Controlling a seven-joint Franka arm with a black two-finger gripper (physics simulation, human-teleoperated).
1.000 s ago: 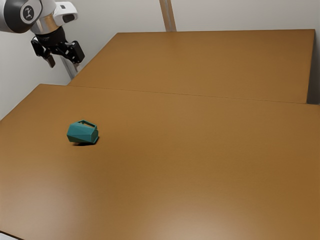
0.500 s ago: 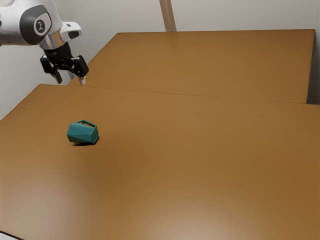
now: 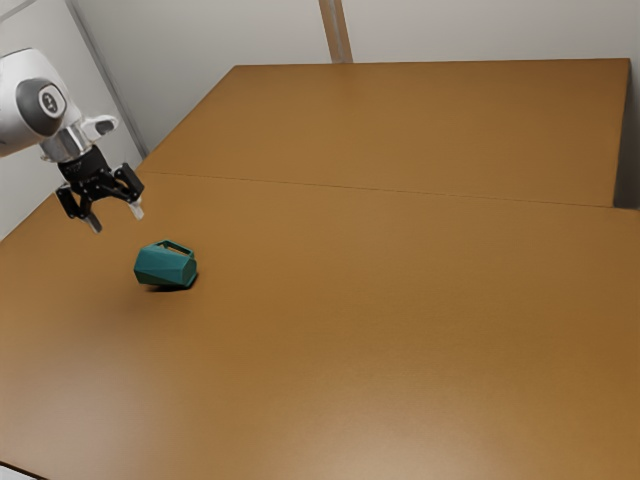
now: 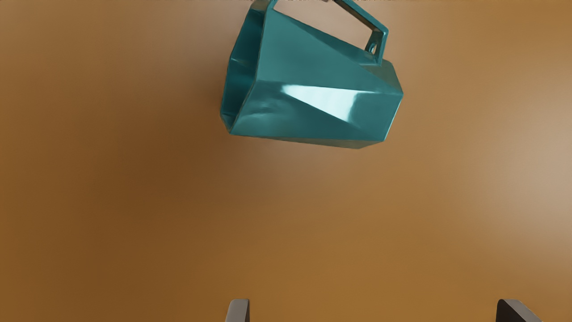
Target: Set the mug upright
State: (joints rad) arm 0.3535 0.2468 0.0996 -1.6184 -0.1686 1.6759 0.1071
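Above the table, toward the exterior view's left, my gripper [image 3: 116, 221] hangs with its fingers spread and nothing between them. The teal faceted mug [image 3: 165, 265] lies on its side on the table, just beyond the gripper toward the exterior view's right. In the wrist view the mug [image 4: 313, 85] shows its dark open mouth at one end, its base at the other, and its angular handle along the side away from the fingers. The gripper [image 4: 373, 311] has its two tips wide apart there, not touching the mug.
The brown wooden table [image 3: 380, 330] extends far toward the exterior view's right. A thin seam crosses it, and pale walls [image 3: 480, 30] stand behind its far edge.
My gripper first moved toward the exterior view's right and down, then back toward its left and lower, closer to table height. The mug has stayed where it was.
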